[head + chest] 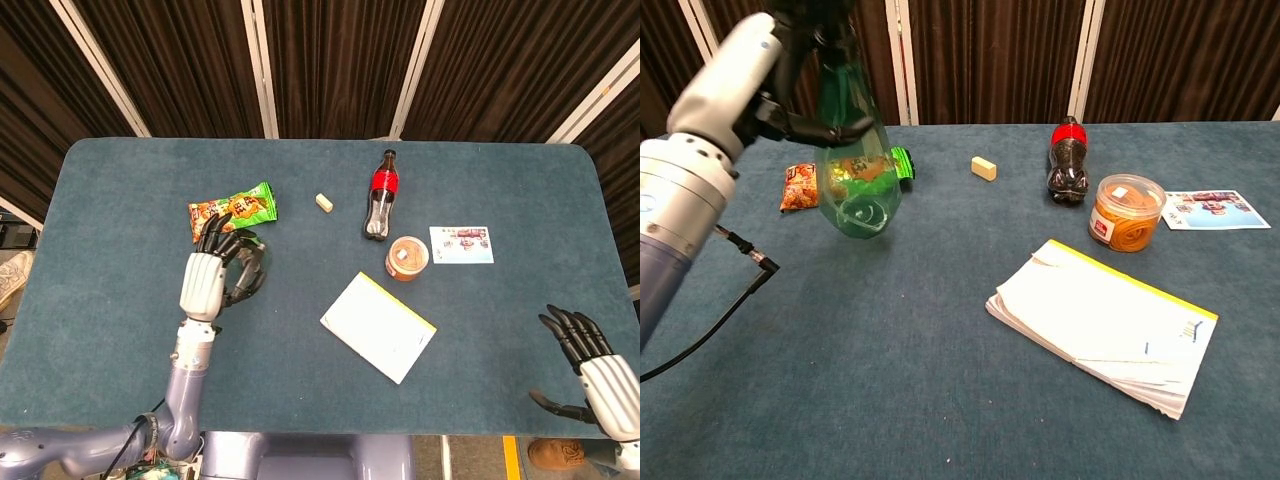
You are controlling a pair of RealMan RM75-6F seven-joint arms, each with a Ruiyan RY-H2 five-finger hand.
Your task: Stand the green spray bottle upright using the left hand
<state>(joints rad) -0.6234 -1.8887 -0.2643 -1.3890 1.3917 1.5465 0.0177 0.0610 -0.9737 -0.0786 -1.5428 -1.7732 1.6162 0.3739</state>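
Item: green spray bottle (853, 150), gripped by the left hand (205, 282) and held nearly upright, base down, above the table (120, 200); its top is cut off by the upper edge of the chest view. Position: at about 9 o'clock from the notepad (378, 326), just in front of the snack packet (232, 211). The right hand (590, 362) is kept empty with fingers spread, off the table's 4 o'clock corner. Progress: lifting and turning are judged largely done; lowering the base onto the table and releasing are left.

Snack bag (840, 172) behind spray bottle (853, 150), notebook (1102, 324) right.
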